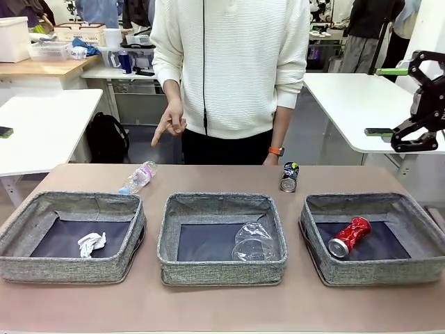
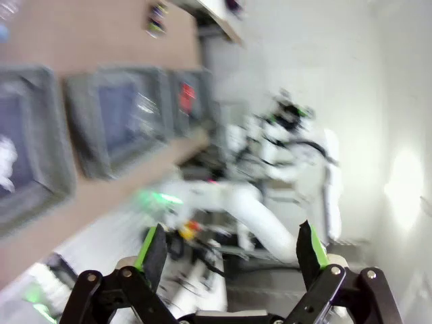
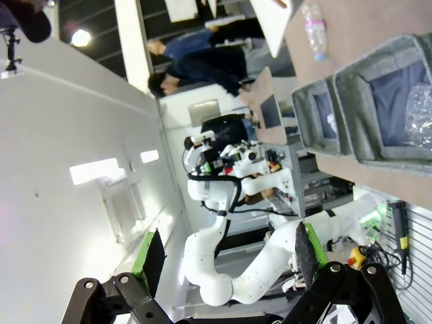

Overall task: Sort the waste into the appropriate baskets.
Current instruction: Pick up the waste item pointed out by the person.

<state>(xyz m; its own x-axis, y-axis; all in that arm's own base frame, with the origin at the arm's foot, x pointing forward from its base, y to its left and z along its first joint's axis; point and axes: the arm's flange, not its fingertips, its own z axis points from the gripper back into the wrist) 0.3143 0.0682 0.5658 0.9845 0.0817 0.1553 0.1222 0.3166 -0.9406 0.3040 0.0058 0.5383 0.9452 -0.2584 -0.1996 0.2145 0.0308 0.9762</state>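
While left gripper (image 2: pixel 231 248) and right gripper (image 1: pixel 379 101) hang wide and empty, bottle (image 1: pixel 138 177) far left and dark can (image 1: pixel 289 177) far right lie outside the baskets (image 1: pixel 222 268); both round, off-centre pinch could roll them away

From my station I saw a person in a white sweater (image 1: pixel 236 62) standing at the far side of the brown table (image 1: pixel 222 313). To the left of the person's hand (image 1: pixel 169 125), a black backpack (image 1: pixel 106 137) sat on the floor, beside a white table (image 1: pixel 49 118). To the right of that hand, an orange watch (image 1: pixel 276 151) was on the other wrist.
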